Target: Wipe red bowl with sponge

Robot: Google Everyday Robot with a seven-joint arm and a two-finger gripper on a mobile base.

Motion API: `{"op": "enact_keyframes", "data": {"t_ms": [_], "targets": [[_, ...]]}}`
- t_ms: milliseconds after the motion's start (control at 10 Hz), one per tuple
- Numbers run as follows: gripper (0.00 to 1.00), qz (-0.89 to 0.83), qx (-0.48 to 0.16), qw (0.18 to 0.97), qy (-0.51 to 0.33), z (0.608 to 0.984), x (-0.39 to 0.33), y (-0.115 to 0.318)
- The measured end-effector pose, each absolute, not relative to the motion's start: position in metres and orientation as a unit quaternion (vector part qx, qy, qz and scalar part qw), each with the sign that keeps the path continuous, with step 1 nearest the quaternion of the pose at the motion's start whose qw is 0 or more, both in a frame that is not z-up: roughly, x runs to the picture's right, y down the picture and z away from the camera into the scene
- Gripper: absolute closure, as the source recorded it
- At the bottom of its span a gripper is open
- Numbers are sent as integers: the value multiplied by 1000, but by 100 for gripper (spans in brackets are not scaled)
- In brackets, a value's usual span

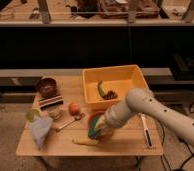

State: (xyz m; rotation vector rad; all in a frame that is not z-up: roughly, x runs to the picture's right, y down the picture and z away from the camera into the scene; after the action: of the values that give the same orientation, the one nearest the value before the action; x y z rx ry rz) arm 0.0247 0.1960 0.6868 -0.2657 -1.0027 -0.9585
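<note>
The red bowl [92, 118] sits on the wooden table [125, 145] in front of the yellow bin; only its orange-red left rim shows, as the arm covers the rest. My gripper [97, 130] reaches down from the right above the bowl. It is shut on the teal-blue sponge [93, 132], which is above the bowl.
A yellow bin [121, 75] holding a curved green item [99, 90] stands behind the bowl. To the left are a maroon bowl [46, 86], a striped box [51, 102], an orange fruit [74, 108], a spoon [67, 123] and a pale blue cloth [40, 132]. A banana [86, 142] lies in front and a white utensil [145, 132] to the right.
</note>
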Motion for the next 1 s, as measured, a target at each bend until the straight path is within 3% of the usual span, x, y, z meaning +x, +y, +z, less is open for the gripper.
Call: {"op": "enact_keyframes", "data": {"t_ms": [500, 1000], "targets": [[100, -425, -153, 765, -459, 725, 37, 228], [100, -377, -132, 785, -473, 724, 65, 209]]}}
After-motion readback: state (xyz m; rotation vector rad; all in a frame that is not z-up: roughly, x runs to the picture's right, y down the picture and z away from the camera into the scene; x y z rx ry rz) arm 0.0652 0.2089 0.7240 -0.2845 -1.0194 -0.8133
